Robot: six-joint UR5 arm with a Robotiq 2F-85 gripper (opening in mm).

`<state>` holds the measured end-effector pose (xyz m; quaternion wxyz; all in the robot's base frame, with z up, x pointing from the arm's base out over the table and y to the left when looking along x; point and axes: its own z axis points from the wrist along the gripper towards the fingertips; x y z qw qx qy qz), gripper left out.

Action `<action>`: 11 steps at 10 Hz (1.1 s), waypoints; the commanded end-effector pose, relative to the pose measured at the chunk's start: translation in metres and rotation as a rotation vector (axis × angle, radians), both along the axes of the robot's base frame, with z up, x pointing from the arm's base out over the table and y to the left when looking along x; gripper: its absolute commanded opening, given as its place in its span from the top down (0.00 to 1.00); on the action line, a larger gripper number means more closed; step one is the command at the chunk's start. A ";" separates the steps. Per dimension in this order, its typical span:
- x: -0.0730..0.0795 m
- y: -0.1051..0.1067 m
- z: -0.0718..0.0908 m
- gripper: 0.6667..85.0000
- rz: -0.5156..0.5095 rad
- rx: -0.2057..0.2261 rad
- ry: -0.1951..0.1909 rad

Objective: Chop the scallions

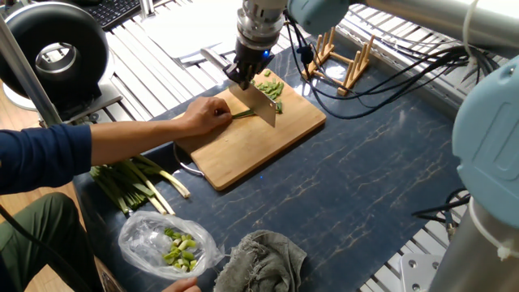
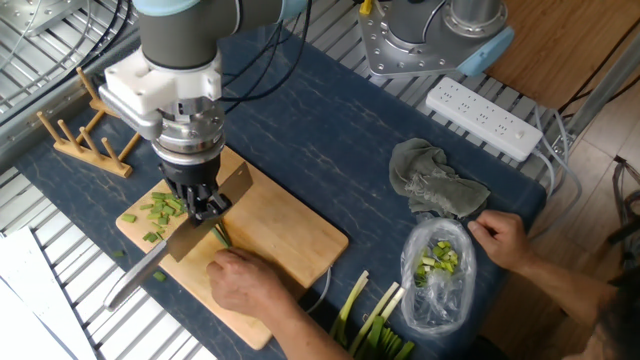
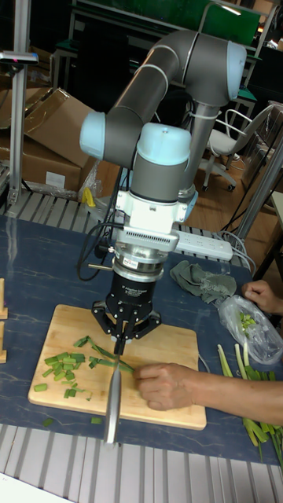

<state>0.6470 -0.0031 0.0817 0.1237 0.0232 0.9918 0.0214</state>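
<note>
my arm points straight down over the cutting board [image 1: 259,142], my claw [image 2: 203,204] clamped on the knife [image 2: 170,245], blade on the scallions [image 3: 110,355]. a hand [image 1: 203,116] pins the stalks; cut bits [image 2: 160,208] lie beside the blade. no readable writing.

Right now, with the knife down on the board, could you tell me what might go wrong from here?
1. The person's hand pins the scallions just beside the knife in the gripper; a chop landing nearer could nick a finger.
2. Cut bits lie close to the cutting board's edge, and two are already off it; more may scatter.
</note>
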 end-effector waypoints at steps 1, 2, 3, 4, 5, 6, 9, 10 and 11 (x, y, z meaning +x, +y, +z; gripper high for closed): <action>0.003 -0.007 -0.004 0.99 0.004 0.007 -0.020; 0.003 -0.008 -0.004 0.99 0.006 0.003 -0.020; 0.003 -0.008 -0.004 0.99 0.007 0.003 -0.021; 0.001 -0.006 -0.006 0.99 0.007 0.004 -0.023; 0.000 -0.007 -0.009 0.99 0.007 0.000 -0.029; -0.001 -0.007 -0.011 0.99 0.007 -0.002 -0.035; -0.003 -0.008 -0.015 0.99 0.016 -0.002 -0.060; -0.008 -0.010 -0.014 0.99 0.028 0.001 -0.065; -0.015 -0.014 -0.011 0.99 0.046 0.012 -0.069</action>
